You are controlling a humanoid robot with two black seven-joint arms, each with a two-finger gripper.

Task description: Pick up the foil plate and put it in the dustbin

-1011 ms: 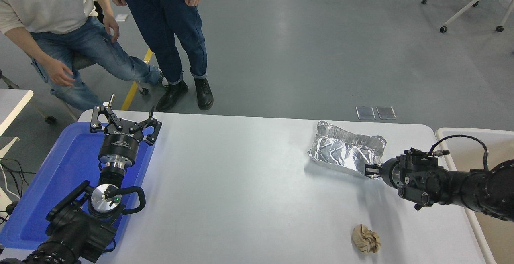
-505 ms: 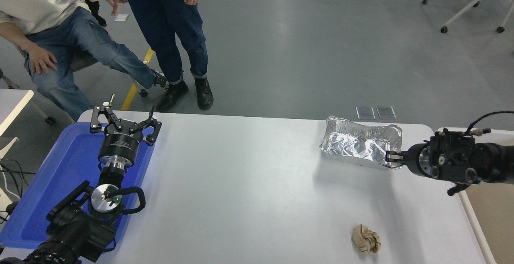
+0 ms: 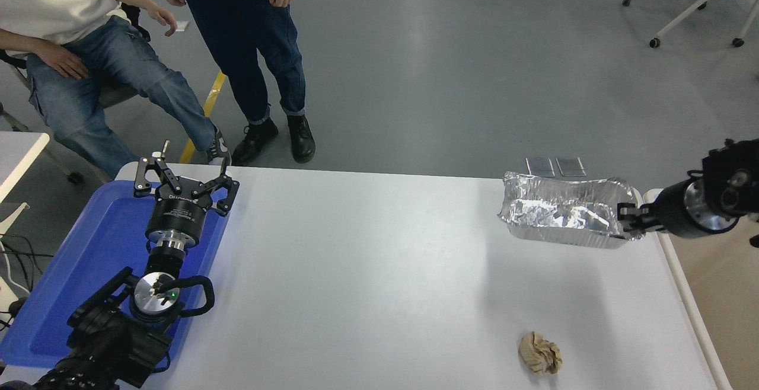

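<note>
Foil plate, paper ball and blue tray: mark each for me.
foil plate [image 3: 560,212]: head view, crinkled inner floor.
paper ball [image 3: 539,352]: head view, middle of the brown wad.
blue tray [image 3: 104,242]: head view, bare floor left of the parked arm.

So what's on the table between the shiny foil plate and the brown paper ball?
Nothing: head view shows bare white table between the foil plate and paper ball.

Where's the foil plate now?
Head view, far right: the foil plate is held at its right rim by the right gripper, beside the dustbin.
</note>
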